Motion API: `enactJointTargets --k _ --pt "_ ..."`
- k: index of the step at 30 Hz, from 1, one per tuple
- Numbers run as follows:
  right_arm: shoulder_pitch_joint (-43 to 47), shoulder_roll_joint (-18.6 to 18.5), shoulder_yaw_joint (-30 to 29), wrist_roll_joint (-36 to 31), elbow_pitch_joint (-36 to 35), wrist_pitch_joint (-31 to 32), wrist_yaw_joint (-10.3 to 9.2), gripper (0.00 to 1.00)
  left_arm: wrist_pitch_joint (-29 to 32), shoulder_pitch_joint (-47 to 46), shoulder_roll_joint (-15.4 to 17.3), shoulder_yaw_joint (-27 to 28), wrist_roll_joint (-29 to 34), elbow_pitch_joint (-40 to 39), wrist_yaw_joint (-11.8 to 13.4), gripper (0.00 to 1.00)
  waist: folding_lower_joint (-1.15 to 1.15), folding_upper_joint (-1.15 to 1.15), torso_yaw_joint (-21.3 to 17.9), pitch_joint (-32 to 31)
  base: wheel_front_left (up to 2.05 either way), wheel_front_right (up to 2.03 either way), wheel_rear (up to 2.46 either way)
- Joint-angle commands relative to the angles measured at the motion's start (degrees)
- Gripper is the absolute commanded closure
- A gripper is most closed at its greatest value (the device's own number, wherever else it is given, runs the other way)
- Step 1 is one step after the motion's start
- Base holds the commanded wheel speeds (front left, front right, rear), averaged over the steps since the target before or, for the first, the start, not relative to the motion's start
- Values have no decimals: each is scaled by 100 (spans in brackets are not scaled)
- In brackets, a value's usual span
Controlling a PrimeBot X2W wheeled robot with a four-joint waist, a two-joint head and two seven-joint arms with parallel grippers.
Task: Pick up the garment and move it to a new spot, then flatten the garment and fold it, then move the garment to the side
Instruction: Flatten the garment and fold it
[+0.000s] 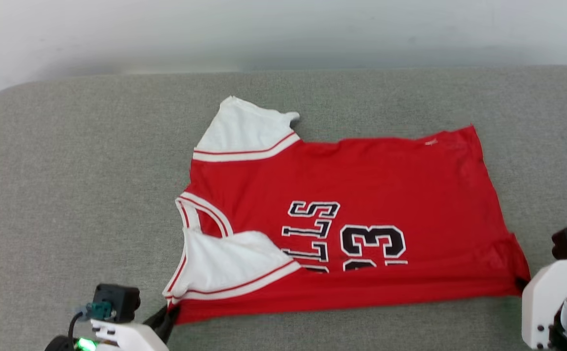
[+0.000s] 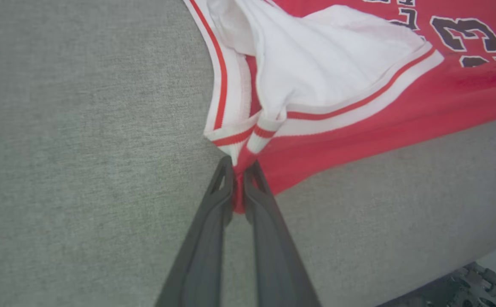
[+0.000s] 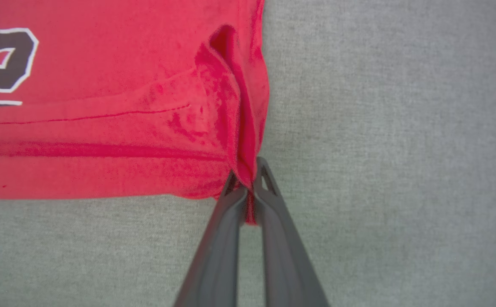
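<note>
Grey woven fabric covers the table (image 1: 69, 195), which runs back to a rounded far edge under a pale wall (image 1: 283, 29). The shirt (image 1: 361, 165) lies sideways near the middle, collar toward the robot's left and hem toward its right. Its near long edge is doubled over, so the black lettering and the number are cut off along the fold.

One white sleeve (image 1: 244, 129) points toward the far edge. The other (image 1: 225, 268) lies folded onto the red front. Bare fabric spreads wide on the left of the shirt, a band of it runs behind, and a narrower strip is open past the hem on the right. The near edge of the shirt sits close to both arms.

The left wrist view shows the left claw (image 2: 239, 166) pinched narrow on the red corner just below the striped sleeve trim, with cloth squeezed between the two dark fingers. It also shows the table's near rim at its lower right, with something dark and knobbly (image 2: 478, 281) below that is too blurred to tell.

The right wrist view shows the right claw (image 3: 248, 172) shut tight on the near hem corner, where the red cloth bunches into a raised crease, with open grey fabric beside it.
</note>
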Motion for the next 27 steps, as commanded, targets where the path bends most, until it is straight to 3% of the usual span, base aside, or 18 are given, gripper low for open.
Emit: enactJointTargets --k 1,8,15,16,17,18,19,27 --pt "205 -67 -68 54 -140 110 -10 100 14 140 63 -8 -49 -8 50 100 0 0 -22 -45 0 0 0" --pt "781 45 -268 62 -501 438 -10 100 87 403 -26 -181 -154 72 8 100 0 0 -34 -66 0 0 0" --pt "827 155 -196 97 -271 334 -9 100 64 295 -236 -319 -192 435 -170 100 0 0 -49 -51 0 0 0" --pt "793 141 -177 96 -226 293 -9 59 50 276 -253 -328 -192 492 -199 82 0 0 -51 -52 0 0 0" --pt "793 141 -177 96 -226 293 -9 59 50 276 -253 -328 -192 492 -199 82 0 0 -51 -52 0 0 0" --pt "756 106 -158 58 -181 223 -9 0 29 253 -268 -330 -175 544 -199 24 0 0 -52 -53 0 0 0" --pt "719 96 -169 30 -116 152 -9 0 20 237 -277 -331 -154 593 -210 0 0 0 -52 -58 0 0 0" --pt "439 4 -107 43 -43 -386 -8 0 -555 43 -356 -74 -28 669 -216 0 0 0 -64 -190 0 0 0"
